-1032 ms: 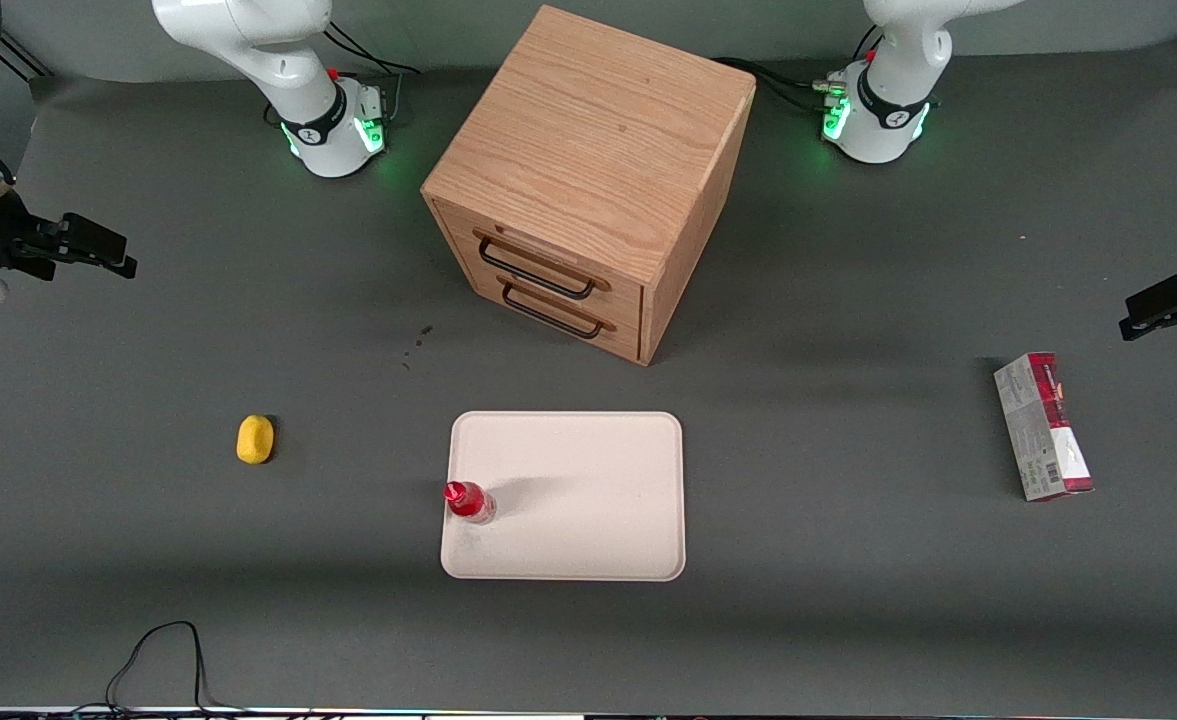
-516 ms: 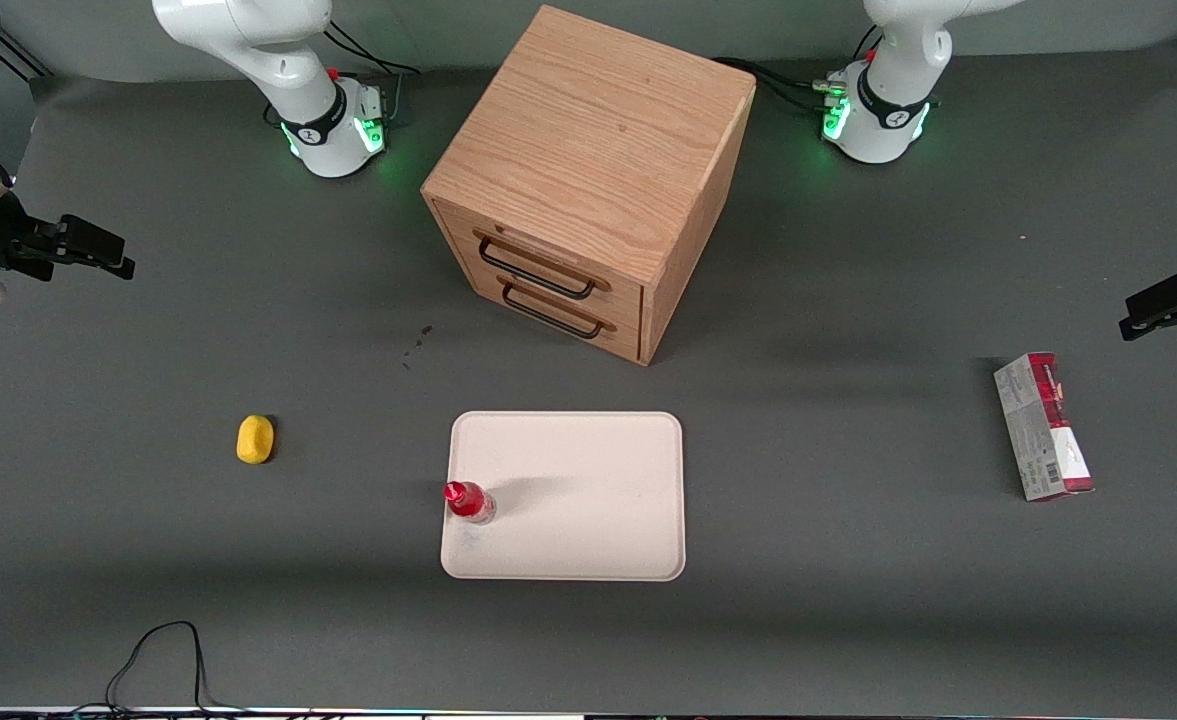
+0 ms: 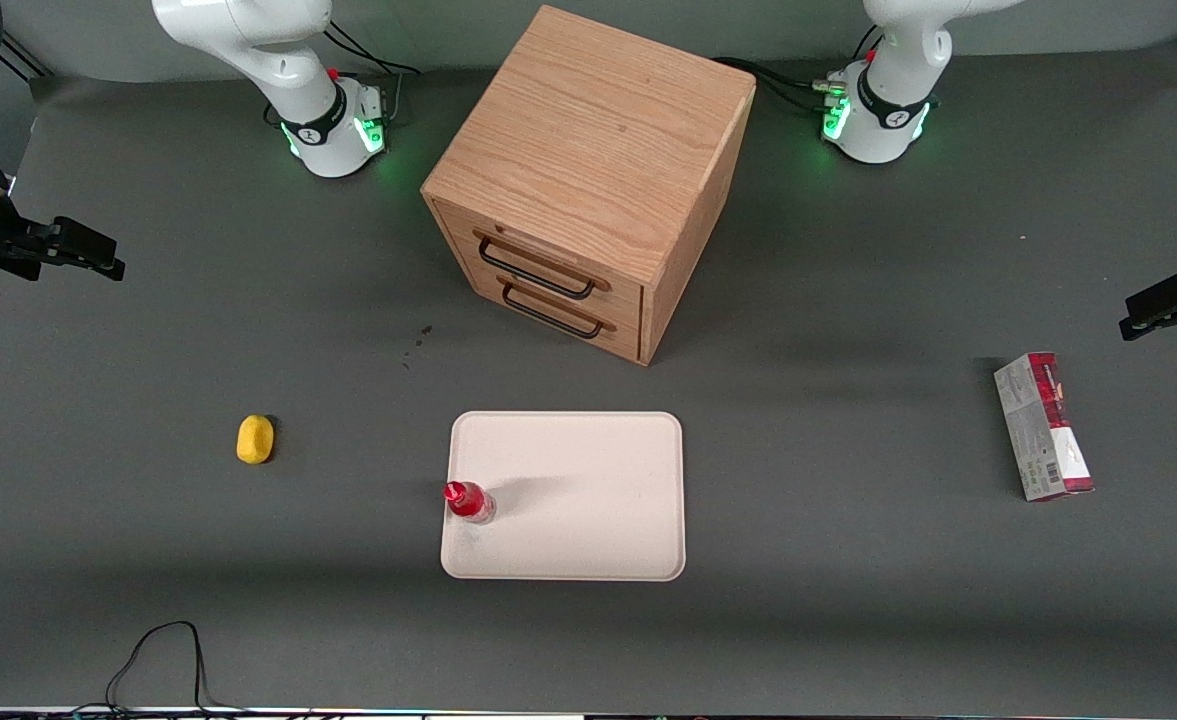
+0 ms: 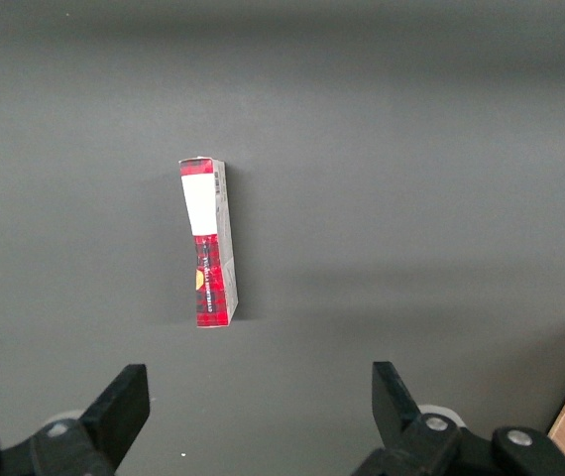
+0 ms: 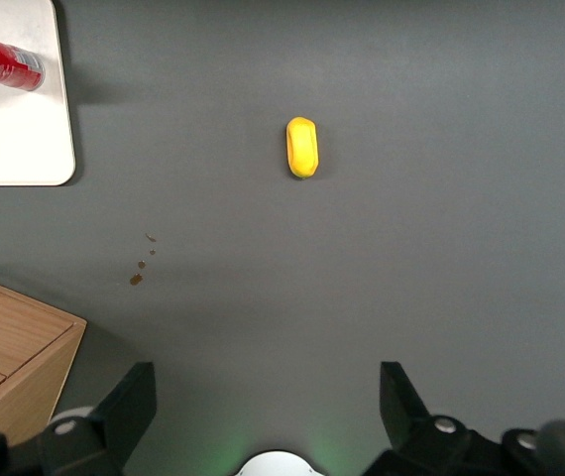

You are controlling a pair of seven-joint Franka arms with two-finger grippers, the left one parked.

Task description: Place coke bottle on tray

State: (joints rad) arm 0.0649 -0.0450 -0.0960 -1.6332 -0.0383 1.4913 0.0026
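The small red coke bottle (image 3: 469,501) with its red cap stands upright on the flat pale cream-pink tray (image 3: 588,470), just inside the tray's edge on the side toward the working arm. In the right wrist view the bottle (image 5: 1,58) shows as a red body resting on the tray near its edge.

The black two-finger hand (image 3: 76,250) of the right arm hangs well apart from the bottle and the tray, high over the working arm's end of the dark grey counter (image 3: 848,620). It holds nothing: the right wrist view shows the hand (image 5: 268,407) with its two fingers (image 5: 124,402) spread wide and bare counter between them.

Nearer to the hand than the tray is a small yellow oval object (image 3: 255,439), lying on the counter on its own, apart from everything else; it also shows in the right wrist view (image 5: 302,147). A few small brown specks (image 5: 142,266) mark the counter between the hand and the light oak two-drawer cabinet (image 3: 588,170), whose drawers, both shut, carry black loop handles (image 3: 538,283). The tray lies in front of this cabinet, nearer to the front camera.

Farthest from the hand, toward the parked arm's end of the counter, a red-and-grey rectangular carton (image 3: 1042,426) lies flat, seen also in the left wrist view (image 4: 210,243).
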